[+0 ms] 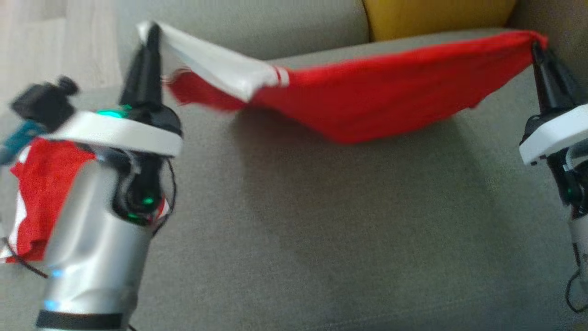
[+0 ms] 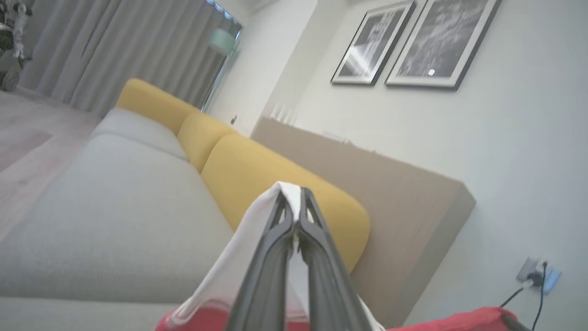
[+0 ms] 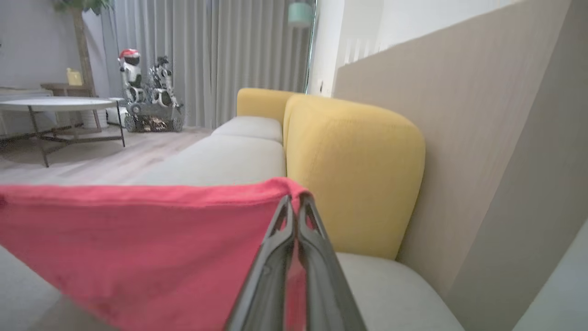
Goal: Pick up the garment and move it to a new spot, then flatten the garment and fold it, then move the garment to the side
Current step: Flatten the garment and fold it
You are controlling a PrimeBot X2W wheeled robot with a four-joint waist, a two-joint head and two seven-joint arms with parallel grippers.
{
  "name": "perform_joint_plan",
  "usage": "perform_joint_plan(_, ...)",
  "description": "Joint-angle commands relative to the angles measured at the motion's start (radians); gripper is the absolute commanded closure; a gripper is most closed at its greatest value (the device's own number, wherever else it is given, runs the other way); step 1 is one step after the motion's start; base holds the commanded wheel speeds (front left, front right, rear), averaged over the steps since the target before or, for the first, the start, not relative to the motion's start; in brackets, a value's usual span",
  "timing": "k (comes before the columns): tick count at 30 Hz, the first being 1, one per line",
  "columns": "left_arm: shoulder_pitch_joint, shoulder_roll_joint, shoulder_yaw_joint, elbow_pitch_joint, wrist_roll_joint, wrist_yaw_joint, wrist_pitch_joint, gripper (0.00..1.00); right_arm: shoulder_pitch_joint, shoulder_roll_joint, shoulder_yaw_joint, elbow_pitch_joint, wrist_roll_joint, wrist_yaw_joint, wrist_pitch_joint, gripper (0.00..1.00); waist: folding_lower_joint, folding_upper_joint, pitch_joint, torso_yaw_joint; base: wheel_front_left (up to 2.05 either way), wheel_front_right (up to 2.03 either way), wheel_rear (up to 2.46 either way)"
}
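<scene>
Red garment (image 1: 367, 99) with a white end hangs slung between both arms, above the grey sofa seat (image 1: 298, 230); the middle sags, and I cannot tell if it brushes the seat. Jaws of the left gripper (image 1: 154, 32) are pressed together on the white corner; those of the right gripper (image 1: 536, 46) pinch the red corner. The arms are well apart and the top edge is near taut, probably to spread the cloth before laying it flat. Yellow back cushion (image 1: 436, 16) behind.

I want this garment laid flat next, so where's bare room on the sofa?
The grey seat is bare below the stretched garment, between the left gripper and right gripper. Crowded at its left edge, with red cloth by the left forearm.
</scene>
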Motion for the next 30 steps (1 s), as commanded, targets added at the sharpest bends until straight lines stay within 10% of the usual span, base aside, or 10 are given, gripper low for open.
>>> perform_joint_plan(1,-0.036,0.037,0.062,-0.094,-0.024,0.017,0.007,1.0,-0.034,-0.022,0.011,-0.052,0.013,0.002,-0.004,1.0,0.0,0.0,-0.031,0.017,0.0,0.0,0.0)
perform_joint_plan(17,0.016,0.142,0.109,-0.635,-0.006,0.234,0.232,1.0,0.06,-0.004,-0.143,-0.439,0.037,0.002,0.249,1.0,0.0,0.0,-0.045,0.01,0.0,0.0,0.0)
perform_joint_plan(23,-0.15,0.149,0.11,-0.549,-0.025,0.265,0.32,1.0,-0.06,0.023,-0.12,-0.425,0.066,0.002,0.355,1.0,0.0,0.0,0.091,0.007,0.0,0.0,0.0)
perform_joint_plan(30,-0.561,0.152,0.088,-0.21,0.016,0.181,0.302,1.0,-0.465,0.077,-0.052,-0.135,0.069,0.002,0.306,1.0,0.0,0.0,0.296,0.001,0.0,0.0,0.0)
